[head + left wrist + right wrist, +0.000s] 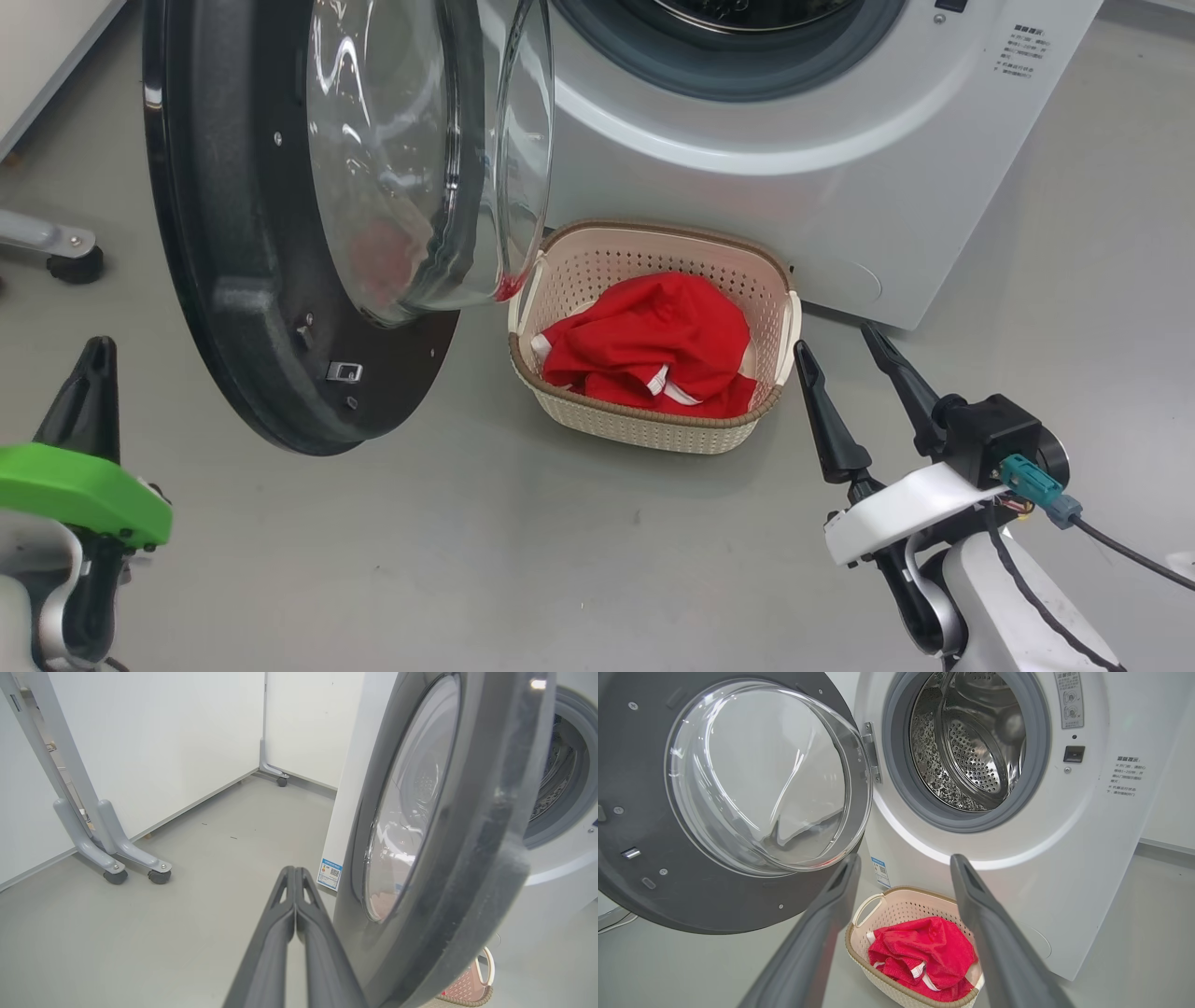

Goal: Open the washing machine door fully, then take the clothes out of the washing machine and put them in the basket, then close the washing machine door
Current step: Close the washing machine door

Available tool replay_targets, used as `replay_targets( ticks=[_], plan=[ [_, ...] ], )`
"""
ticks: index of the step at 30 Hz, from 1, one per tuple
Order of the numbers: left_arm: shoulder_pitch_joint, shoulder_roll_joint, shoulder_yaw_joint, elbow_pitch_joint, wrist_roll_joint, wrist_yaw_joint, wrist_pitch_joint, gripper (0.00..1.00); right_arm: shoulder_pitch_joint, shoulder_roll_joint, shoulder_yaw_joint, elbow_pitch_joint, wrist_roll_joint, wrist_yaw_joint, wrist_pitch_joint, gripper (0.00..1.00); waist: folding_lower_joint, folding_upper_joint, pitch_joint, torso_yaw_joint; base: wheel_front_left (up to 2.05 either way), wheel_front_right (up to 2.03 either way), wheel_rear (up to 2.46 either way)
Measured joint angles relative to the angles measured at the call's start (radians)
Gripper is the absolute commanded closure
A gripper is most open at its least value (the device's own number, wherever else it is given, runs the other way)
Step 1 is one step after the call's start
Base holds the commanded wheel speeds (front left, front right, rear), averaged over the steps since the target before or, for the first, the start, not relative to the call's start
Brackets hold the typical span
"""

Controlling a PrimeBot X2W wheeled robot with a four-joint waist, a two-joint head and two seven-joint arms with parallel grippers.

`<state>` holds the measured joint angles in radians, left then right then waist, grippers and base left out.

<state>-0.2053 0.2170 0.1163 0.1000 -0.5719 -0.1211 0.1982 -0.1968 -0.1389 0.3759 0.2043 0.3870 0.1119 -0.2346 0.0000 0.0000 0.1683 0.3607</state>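
Inside one basket, one clothes heap

One washing machine, white, front-loading, with the grey-gasketed drum mouth at the top edge. One washing machine door, black rim and bulging clear glass, swung open at the left. One basket, cream, perforated, brown-rimmed, standing on the grey floor just before the machine and beside the door. The clothes, red with white trim, are heaped inside the basket. The left gripper is at lower left, fingers pressed together, holding nothing. The right gripper is at lower right, fingers spread and holding nothing, with its tips near the basket's right side.
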Motion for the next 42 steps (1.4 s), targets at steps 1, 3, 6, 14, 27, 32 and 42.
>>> replay_targets(
  ticks=[1,3,6,14,27,32,42],
  plan=[
    [0.011,0.004,-0.01,0.0,0.011,0.0,-0.02,0.84,0.0,0.0,0.0,0.001,0.0,0.0,0.0,0.0,0.0,0.0,-0.001,0.0,0.0,0.0,0.0],
    [0.026,0.008,-0.015,0.003,0.024,0.0,-0.062,0.11,0.001,0.001,0.001,0.004,0.0,0.0,0.0,0.0,0.0,0.0,-0.004,-0.001,0.0,0.0,0.0],
    [0.033,-0.004,-0.004,0.021,0.003,0.0,-0.099,0.0,0.002,0.003,0.003,0.007,0.0,0.0,0.0,0.0,0.0,0.0,-0.009,-0.002,0.0,0.0,0.0],
    [0.068,-0.005,-0.024,0.05,0.007,0.0,-0.183,0.0,0.006,0.006,0.008,0.012,0.0,0.0,-0.002,0.0,0.0,0.0,-0.023,-0.004,0.0,0.0,0.0],
    [0.086,0.021,-0.054,0.086,0.01,0.0,-0.258,0.0,0.021,0.012,0.013,0.016,0.002,0.0,-0.009,0.0,0.0,0.0,-0.034,-0.009,0.0,0.0,0.0],
    [0.086,0.021,-0.061,0.093,0.01,0.0,-0.282,0.0,0.021,0.012,0.013,0.016,0.002,0.0,-0.009,0.0,0.0,0.0,-0.031,-0.009,0.0,0.0,0.0],
    [0.085,0.029,-0.066,0.114,0.01,0.0,-0.323,0.0,0.021,0.012,0.011,0.015,0.002,0.0,-0.009,0.0,0.0,0.0,-0.023,-0.01,0.0,0.0,0.0]
  ],
)
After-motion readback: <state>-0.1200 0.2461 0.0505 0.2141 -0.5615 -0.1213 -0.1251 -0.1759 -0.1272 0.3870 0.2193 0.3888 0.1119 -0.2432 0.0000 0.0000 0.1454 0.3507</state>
